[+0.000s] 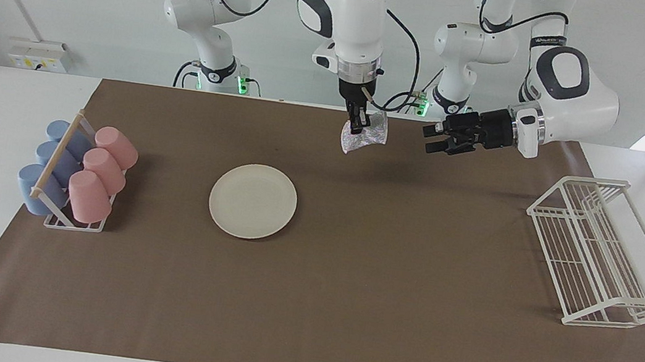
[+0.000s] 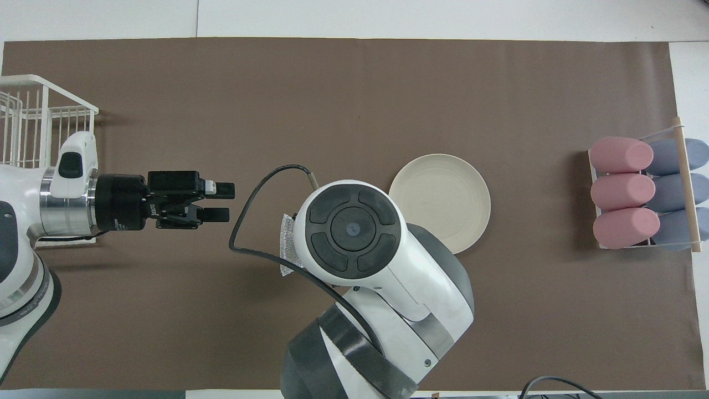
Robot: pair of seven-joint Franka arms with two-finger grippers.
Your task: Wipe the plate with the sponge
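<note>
The cream-white plate (image 1: 253, 201) (image 2: 440, 202) lies flat on the brown mat, with nothing on it. My right gripper (image 1: 356, 128) points down and is shut on the silvery glittery sponge (image 1: 369, 134), holding it in the air over the mat, off the plate's rim toward the left arm's end. In the overhead view only a corner of the sponge (image 2: 288, 244) shows under the right arm's wrist, which hides the gripper. My left gripper (image 1: 429, 140) (image 2: 224, 200) is open and empty, held level over the mat and pointing toward the sponge, a short gap from it.
A white wire rack (image 1: 600, 249) (image 2: 33, 116) stands at the left arm's end of the table. A holder with pink and blue cups (image 1: 77, 173) (image 2: 642, 194) stands at the right arm's end. The brown mat (image 1: 343, 308) covers the table.
</note>
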